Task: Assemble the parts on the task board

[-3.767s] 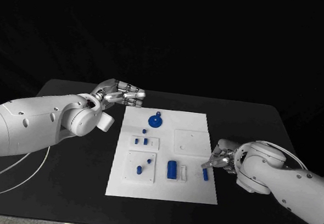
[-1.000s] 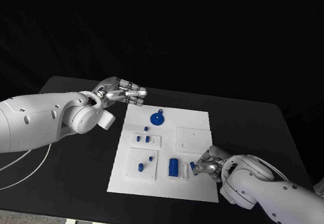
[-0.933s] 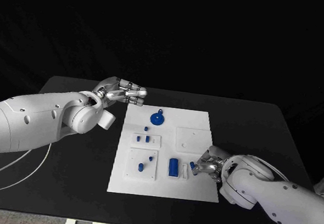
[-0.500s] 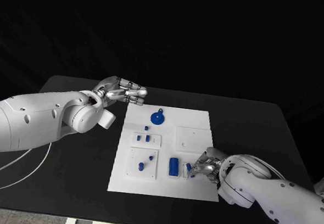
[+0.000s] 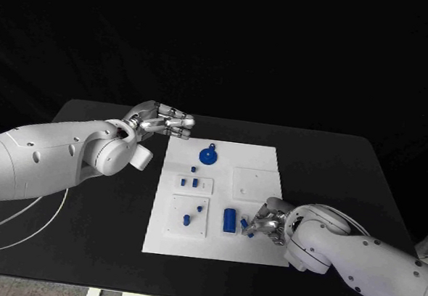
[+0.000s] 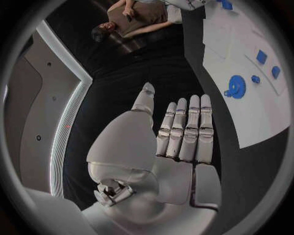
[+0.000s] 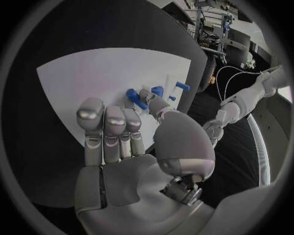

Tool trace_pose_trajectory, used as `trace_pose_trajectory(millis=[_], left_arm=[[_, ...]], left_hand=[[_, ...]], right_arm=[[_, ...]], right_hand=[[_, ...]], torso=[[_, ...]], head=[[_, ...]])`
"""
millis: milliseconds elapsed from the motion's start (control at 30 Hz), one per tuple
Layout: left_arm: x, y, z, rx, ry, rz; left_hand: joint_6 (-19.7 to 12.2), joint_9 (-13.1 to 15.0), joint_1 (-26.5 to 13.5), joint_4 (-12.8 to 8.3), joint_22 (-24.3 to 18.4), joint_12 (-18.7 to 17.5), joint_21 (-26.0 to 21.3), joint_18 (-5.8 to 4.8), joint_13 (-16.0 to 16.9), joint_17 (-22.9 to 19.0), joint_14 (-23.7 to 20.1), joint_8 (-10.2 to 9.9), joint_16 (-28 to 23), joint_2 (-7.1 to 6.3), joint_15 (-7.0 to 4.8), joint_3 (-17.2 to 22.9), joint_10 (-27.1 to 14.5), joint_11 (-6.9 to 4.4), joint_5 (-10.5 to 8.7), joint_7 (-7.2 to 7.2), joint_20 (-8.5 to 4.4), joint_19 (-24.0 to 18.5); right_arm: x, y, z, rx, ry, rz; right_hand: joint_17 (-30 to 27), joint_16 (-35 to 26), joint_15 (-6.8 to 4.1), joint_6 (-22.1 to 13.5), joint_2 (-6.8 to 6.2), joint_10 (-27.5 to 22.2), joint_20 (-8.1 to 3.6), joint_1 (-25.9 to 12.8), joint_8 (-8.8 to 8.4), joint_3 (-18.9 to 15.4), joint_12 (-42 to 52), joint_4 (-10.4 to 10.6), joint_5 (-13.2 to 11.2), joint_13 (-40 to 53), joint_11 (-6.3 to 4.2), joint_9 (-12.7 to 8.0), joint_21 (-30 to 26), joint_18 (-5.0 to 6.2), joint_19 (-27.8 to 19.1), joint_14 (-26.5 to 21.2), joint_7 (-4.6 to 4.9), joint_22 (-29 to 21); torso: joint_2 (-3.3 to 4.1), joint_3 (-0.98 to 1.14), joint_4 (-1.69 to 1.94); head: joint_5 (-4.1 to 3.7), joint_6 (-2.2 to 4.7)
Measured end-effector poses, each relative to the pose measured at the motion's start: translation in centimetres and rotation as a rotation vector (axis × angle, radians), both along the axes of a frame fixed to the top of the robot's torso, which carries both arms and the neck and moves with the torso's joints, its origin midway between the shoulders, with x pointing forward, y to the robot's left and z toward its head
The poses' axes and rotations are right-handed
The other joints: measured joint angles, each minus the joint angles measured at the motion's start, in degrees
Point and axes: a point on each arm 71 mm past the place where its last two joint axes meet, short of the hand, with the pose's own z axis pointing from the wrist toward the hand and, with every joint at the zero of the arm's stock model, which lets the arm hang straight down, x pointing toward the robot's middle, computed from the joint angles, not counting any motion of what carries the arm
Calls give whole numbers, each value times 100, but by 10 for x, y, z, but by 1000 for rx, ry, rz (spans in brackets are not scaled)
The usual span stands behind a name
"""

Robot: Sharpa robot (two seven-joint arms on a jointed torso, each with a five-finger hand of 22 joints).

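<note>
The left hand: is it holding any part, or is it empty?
Empty. The left hand hovers over the black table beside the task board, fingers straight, nothing in them.

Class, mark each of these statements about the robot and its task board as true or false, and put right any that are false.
1. The left hand holds a blue part. False: it holds nothing, fingers extended, at the task board's far corner.
2. The right hand pinches a small blue part over the board. True.
3. The blue gear lies at the board's near end. False: it lies at the far end.
4. The board lies on a black table. True.
</note>
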Motion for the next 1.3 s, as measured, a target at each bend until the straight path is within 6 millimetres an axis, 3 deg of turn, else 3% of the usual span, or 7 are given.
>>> trace_pose_trajectory(millis=[100,333,433,800,1300], left_arm=[[0,0,0,0,0,0],[0,0,0,1,1,0],[0,0,0,1,1,0],[0,-1,0,2,3,-1],[0,0,0,4,4,-1]], left_hand=[[0,0,0,0,0,0,0,0,0,0,0,0,0,0,0,0,0,0,0,0,0,0],[0,0,0,0,0,0,0,0,0,0,0,0,0,0,0,0,0,0,0,0,0,0],[0,0,0,0,0,0,0,0,0,0,0,0,0,0,0,0,0,0,0,0,0,0],[0,0,0,0,-5,0,0,0,0,0,0,0,0,0,0,0,0,0,0,0,0,0],[0,0,0,0,-4,0,0,0,0,0,0,0,0,0,0,0,0,0,0,0,0,0]], right_arm=[[1,1,-1,-1,-1,-2],[4,2,-2,-2,-1,-5],[4,2,-2,-2,-1,-5],[4,5,-2,2,0,-1],[3,6,-2,7,1,9]], right_hand=[[3,0,-4,3,-4,11,0,-4,4,-11,0,261,-139,-9,10,5,-9,0,0,5,-2,0],[7,0,-4,-3,-152,18,0,-152,-13,45,0,785,-555,-19,16,6,-26,0,0,5,-38,-1],[7,0,-4,0,-224,7,0,-225,-12,224,0,964,-729,-37,5,5,-26,0,0,5,-41,-1],[7,0,-4,18,-267,6,0,-313,-11,305,0,1045,-979,-46,6,-8,-47,0,0,5,-58,-1],[6,-22,-3,33,-297,-3,0,-280,-32,283,-8,1066,-1070,-60,-1,-10,-47,0,0,5,-74,-2]], torso=[[0,0,-1],[1,2,-1],[1,2,-3],[1,5,-6],[1,2,-3]], head=[[3,2],[6,4],[6,4],[1,-3],[11,-20]])
